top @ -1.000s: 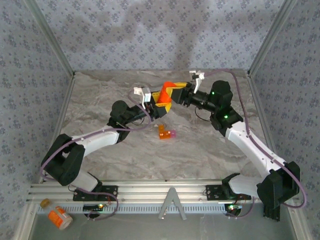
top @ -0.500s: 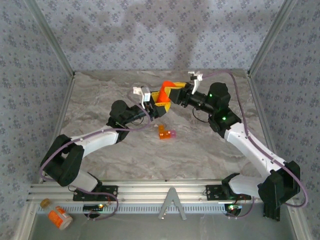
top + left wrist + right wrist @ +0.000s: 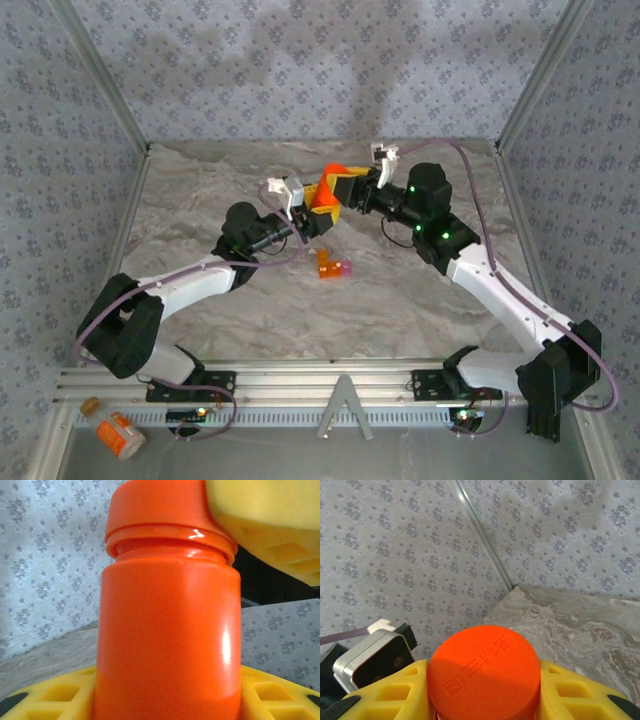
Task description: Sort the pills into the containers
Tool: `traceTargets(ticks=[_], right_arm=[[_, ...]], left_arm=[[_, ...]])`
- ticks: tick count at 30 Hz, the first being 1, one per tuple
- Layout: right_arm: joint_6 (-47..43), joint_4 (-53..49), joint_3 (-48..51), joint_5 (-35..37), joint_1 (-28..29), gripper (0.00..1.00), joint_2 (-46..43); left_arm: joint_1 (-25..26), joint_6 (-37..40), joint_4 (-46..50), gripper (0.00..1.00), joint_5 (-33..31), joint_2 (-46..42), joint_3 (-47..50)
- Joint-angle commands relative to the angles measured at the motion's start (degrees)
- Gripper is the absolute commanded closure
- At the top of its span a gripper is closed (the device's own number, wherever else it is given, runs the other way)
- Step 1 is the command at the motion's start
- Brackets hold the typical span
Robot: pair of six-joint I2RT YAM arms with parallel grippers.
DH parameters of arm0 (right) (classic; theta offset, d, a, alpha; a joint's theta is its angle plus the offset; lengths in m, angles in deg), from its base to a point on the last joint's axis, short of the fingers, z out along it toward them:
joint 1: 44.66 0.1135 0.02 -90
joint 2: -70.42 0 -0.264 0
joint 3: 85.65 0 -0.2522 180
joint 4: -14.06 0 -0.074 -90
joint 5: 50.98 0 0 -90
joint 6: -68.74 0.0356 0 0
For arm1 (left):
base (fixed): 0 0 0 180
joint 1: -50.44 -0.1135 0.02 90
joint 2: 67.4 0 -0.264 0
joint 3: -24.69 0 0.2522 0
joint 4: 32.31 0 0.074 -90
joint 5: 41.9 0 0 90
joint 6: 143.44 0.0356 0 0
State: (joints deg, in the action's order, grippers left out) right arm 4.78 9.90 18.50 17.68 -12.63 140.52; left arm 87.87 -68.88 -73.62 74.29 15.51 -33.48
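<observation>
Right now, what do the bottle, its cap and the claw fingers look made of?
Bottle: glossy orange plastic, sharp highlights; translucency unclear here. Cap: orange plastic, matte top with faint embossed lettering. Claw fingers: yellow, matte, ribbed pockets; probably printed or moulded plastic.

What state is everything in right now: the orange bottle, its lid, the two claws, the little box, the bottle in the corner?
pill bottle: capped, gripped at both ends.
cap: seated on the bottle.
left gripper: shut on the pill bottle's body.
right gripper: shut on the cap.
small orange box: lying on the table, untouched.
labelled bottle: lying on its side, near left corner.
</observation>
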Motion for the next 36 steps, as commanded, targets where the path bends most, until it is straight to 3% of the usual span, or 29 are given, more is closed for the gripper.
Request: traceTargets(ticks=[1,11,21,32,36], right_arm=[[1.56,-7.03,1.03,0.79,3.47,0.89,2.23],[7.97,-7.59,0.25,13.58,8.01,0.89,5.64],[9.59,-6.79,-1.63,21.0,11.83,0.84,8.33],[7.35,-9.98,-4.31,20.44,9.98,0.54,4.68],[6.91,-10.94,-5.7,18.74,8.45,0.38,3.23]], left_arm=[[0.59,3.16,-3.9,1.0,-7.04,-1.79,-1.34],[5.84,15.65,0.03,1.0,-16.81,-0.88,-3.19],[7.22,16.31,-5.35,1.0,-24.82,2.48,-2.67],[6.84,14.36,-5.21,1.0,-26.44,2.04,-1.63],[6.6,13.57,-5.22,1.0,-26.72,2.16,-1.55]])
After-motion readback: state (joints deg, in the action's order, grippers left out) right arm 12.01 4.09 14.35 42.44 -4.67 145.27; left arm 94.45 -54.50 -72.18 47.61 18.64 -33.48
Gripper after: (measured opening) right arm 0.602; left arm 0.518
